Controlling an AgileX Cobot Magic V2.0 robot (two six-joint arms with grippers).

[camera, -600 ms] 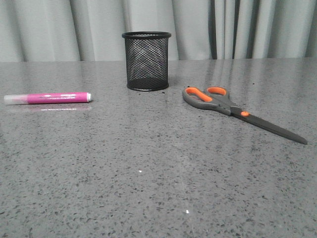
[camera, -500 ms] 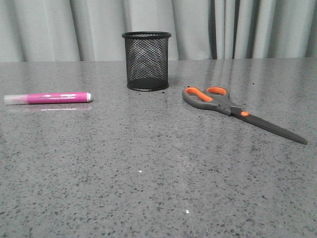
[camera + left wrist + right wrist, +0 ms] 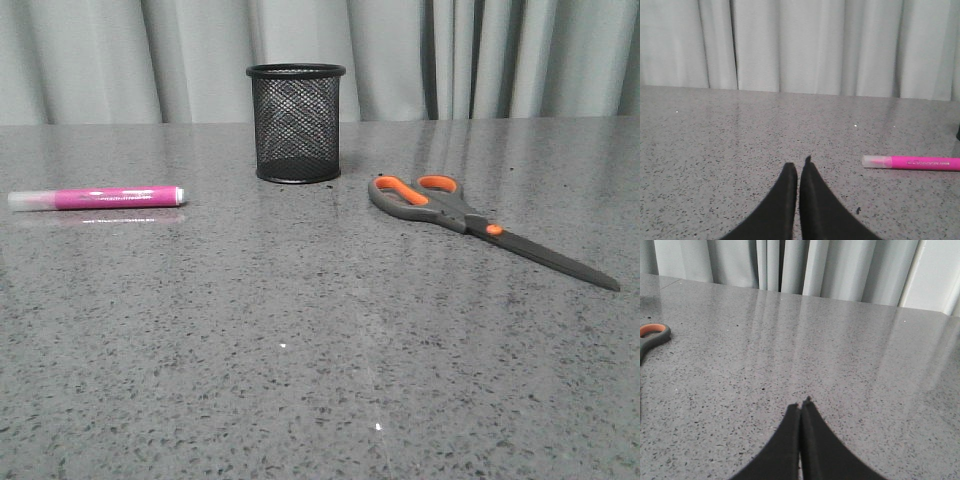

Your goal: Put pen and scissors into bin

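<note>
While both arms sit outside the front view, each wrist camera shows its fingers pressed together with nothing between them: left gripper [image 3: 798, 167], right gripper [image 3: 800, 405]. The pen [image 3: 97, 198] lies flat on the grey speckled table [image 3: 300, 340], at the left, whitish cap pointing left. The bin [image 3: 296, 122] stands upright at the centre rear, before the curtain [image 3: 200, 55]. The scissors [image 3: 480, 227] lie flat, blades closed, to the right of the bin, handles toward it. All three items are well apart.

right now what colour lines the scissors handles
Orange, lining the dark grey scissors handles; clearest in the front view.
</note>
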